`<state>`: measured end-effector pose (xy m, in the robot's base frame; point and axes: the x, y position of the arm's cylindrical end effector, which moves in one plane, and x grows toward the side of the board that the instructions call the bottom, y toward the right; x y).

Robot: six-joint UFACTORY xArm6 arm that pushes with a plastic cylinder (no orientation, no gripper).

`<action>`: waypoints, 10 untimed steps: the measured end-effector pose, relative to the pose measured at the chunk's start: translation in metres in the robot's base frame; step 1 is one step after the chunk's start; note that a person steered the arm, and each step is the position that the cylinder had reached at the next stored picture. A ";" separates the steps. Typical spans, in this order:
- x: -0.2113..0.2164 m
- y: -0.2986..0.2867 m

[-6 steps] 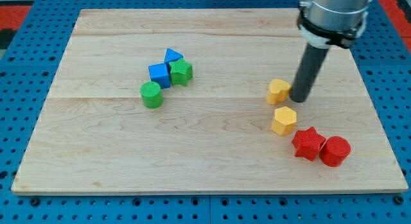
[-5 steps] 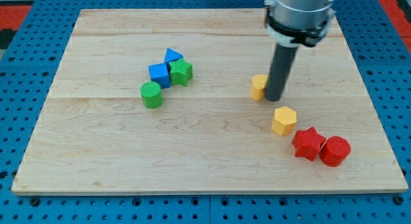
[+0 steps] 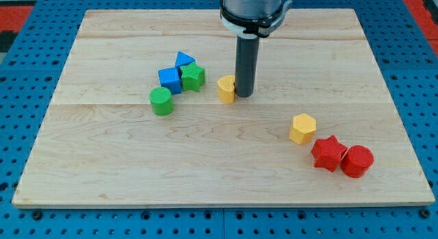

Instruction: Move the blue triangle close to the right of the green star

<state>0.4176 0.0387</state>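
Note:
The blue triangle (image 3: 183, 59) sits at the upper left of the green star (image 3: 193, 77), touching it. A blue cube (image 3: 170, 80) touches the star's left side. My tip (image 3: 243, 95) rests at the right side of a small yellow block (image 3: 226, 89), touching it. The tip is to the right of the green star, with the yellow block between them.
A green cylinder (image 3: 161, 101) lies just below the blue cube. A yellow hexagon (image 3: 302, 128), a red star (image 3: 328, 153) and a red cylinder (image 3: 356, 161) lie at the view's lower right. The wooden board (image 3: 109, 164) is edged by blue pegboard.
My tip has slid to the view's left, pushing the small yellow block with it toward the green star. The other blocks have not moved.

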 end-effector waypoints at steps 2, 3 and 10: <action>0.002 -0.025; 0.002 -0.045; -0.130 -0.100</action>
